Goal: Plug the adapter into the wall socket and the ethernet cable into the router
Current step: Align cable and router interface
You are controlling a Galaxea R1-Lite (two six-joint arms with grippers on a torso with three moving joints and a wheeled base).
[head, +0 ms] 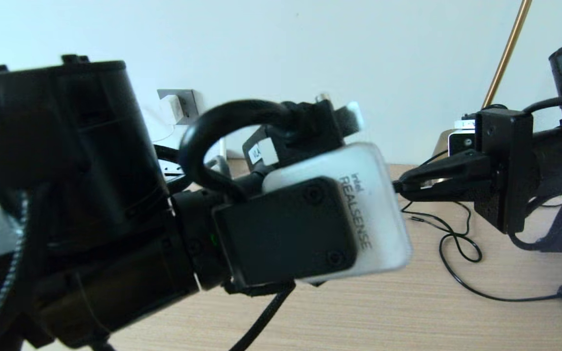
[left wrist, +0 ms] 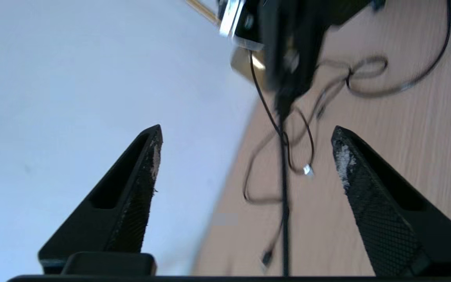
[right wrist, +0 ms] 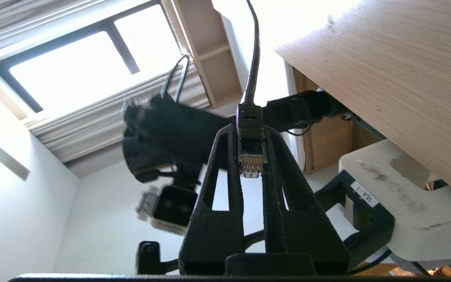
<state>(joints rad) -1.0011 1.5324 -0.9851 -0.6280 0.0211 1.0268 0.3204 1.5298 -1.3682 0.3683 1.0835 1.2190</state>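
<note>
The right gripper [right wrist: 252, 156] has its jaws closed on the ethernet cable [right wrist: 251, 70]. The plug sits pinched between the 2 fingertips, its contact end pointing back toward the wrist and the black cord running out past the tips. In the head view the same gripper [head: 400, 186] is held level above the surface [head: 383, 312].

The left gripper [left wrist: 247, 137] has its jaws spread wide with nothing between them. Beyond the gap lie loose thin black cables on the surface.

The adapter [head: 172, 105] appears already seated in the wall socket [head: 189, 101], well behind the left arm. The router cannot be identified with certainty in these views.

Handling notes for you:
- Treat the plug as light, hard and brittle. Its clip tab will probably snap under side load.
- Grip on the flat sides of the plug body, not on the cord, which is limp and gives no steering.
- The plug is smooth plastic, so expect it to rotate between the jaws if the trailing cord pulls tight.
- Keep slack in the cord before you approach any port.
</note>
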